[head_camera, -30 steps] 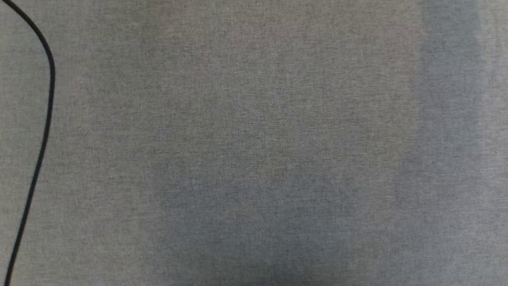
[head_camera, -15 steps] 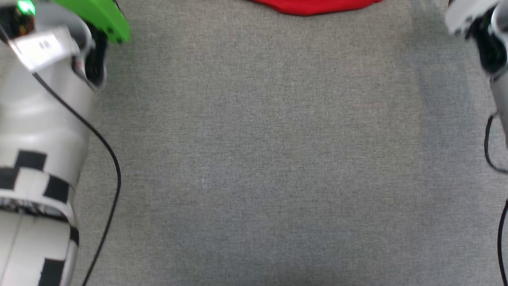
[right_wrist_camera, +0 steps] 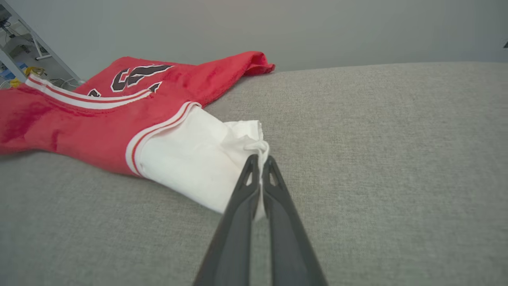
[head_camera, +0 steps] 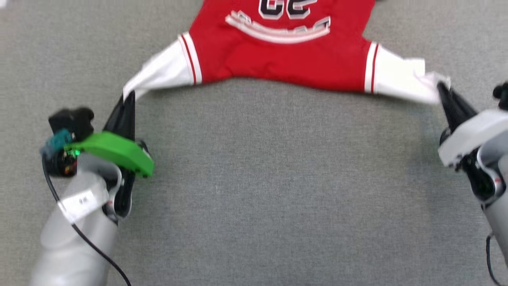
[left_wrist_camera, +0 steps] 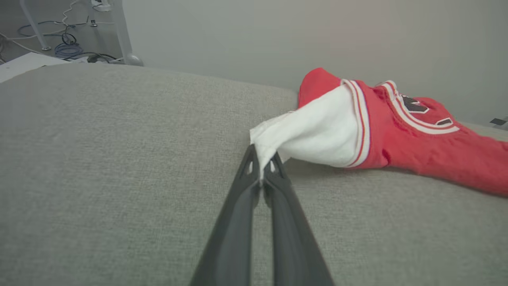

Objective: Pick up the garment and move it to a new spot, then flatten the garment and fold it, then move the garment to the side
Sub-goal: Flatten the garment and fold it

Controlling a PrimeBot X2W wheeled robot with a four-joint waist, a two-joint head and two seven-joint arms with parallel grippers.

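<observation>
**A:** Where is the red T-shirt (head_camera: 285,59) right now?

**B:** It is spread on the grey cloth surface (head_camera: 254,190), ahead of both arms and running out of the top of the head view. The number reads upside down from the robot's side, and the arched lettering lies nearer the robot than the number. So I judge that the shoulder end faces the robot and the hem lies farther off.

**A:** And the grippers?

**B:** Both are clamped. The left gripper (head_camera: 127,97) has its two dark fingers pressed together on the tip of the left-hand sleeve (head_camera: 158,75). In the left wrist view a pinch of white cloth sits between the tips. The right gripper (head_camera: 441,88) pinches the bunched end of the right-hand sleeve (head_camera: 401,81) in the same way.

**A:** Which relation does the next move depend on?

**B:** The line between the two grips. It runs crosswise, left to right, with the shirt's body beyond it and the grippers well apart. Each arm holds its own near sleeve, so neither arm is better placed than the other. The sleeves are drawn out towards the fingers, and the red edge between them runs close to straight from one cuff to the other.

**A:** So what comes next?

**B:** Probably a drag or a spread. Both arms would have to travel together and keep that crosswise line level, or the body will skew. The grips hold only thin sleeve ends, so a sharp tug could slip one free.
</observation>
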